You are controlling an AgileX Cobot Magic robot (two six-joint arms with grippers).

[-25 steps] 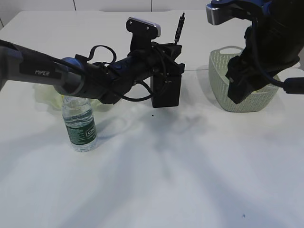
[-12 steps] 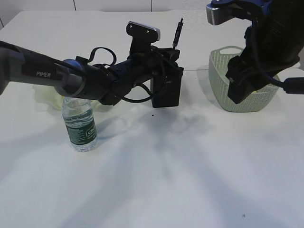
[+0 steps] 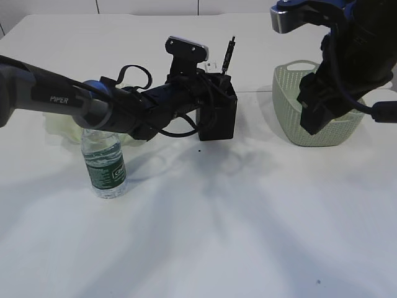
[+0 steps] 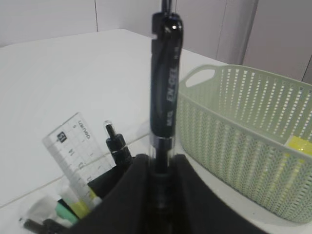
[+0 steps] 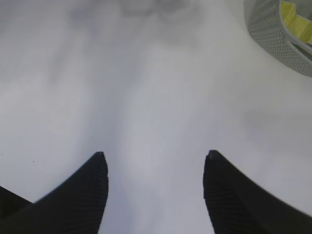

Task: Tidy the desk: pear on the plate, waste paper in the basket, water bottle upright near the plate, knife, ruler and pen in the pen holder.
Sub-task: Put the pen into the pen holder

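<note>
Bright diffuse light; soft arm shadows across desk (image 3: pixel 205 236); right wrist view blurry.

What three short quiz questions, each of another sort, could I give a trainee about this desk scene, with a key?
1. True or false: the left gripper is shut on the pen.
2. Which thing shows inside the basket? A) the pear B) the waste paper C) the ruler
3. Fill in: the water bottle stands ___ on the desk.

Key: 1 true; 2 B; 3 upright.
</note>
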